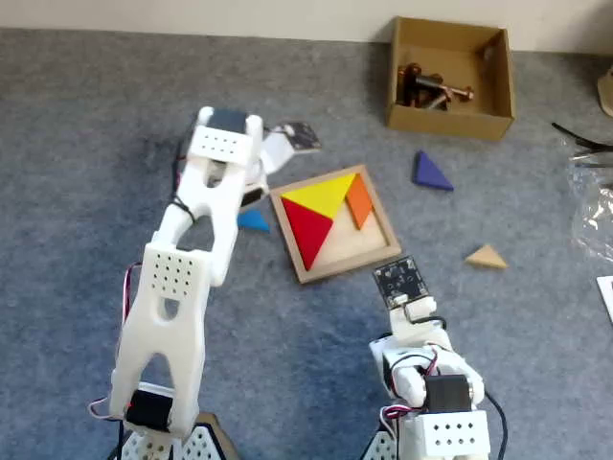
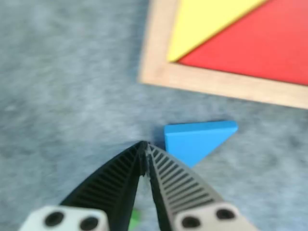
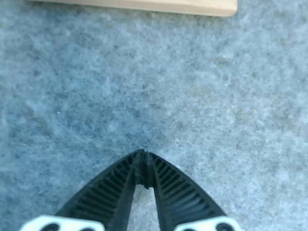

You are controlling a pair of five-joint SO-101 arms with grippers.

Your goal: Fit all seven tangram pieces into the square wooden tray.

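The square wooden tray (image 1: pixel 382 213) lies mid-table holding a yellow triangle (image 1: pixel 319 195), a red triangle (image 1: pixel 307 233) and an orange piece (image 1: pixel 359 201). A light blue triangle (image 1: pixel 254 220) lies on the carpet just left of the tray; in the left wrist view this blue triangle (image 2: pixel 197 140) sits right beside my left gripper (image 2: pixel 145 147), which is shut and empty, with the tray's frame (image 2: pixel 216 84) beyond. A dark blue triangle (image 1: pixel 431 172) and a tan triangle (image 1: pixel 487 256) lie right of the tray. My right gripper (image 3: pixel 143 156) is shut over bare carpet near the tray's corner (image 3: pixel 202 6).
A cardboard box (image 1: pixel 494 91) with small metal and wooden parts stands at the back right. Clear plastic wrap (image 1: pixel 594 216) and cables lie at the right edge. Grey carpet covers the table.
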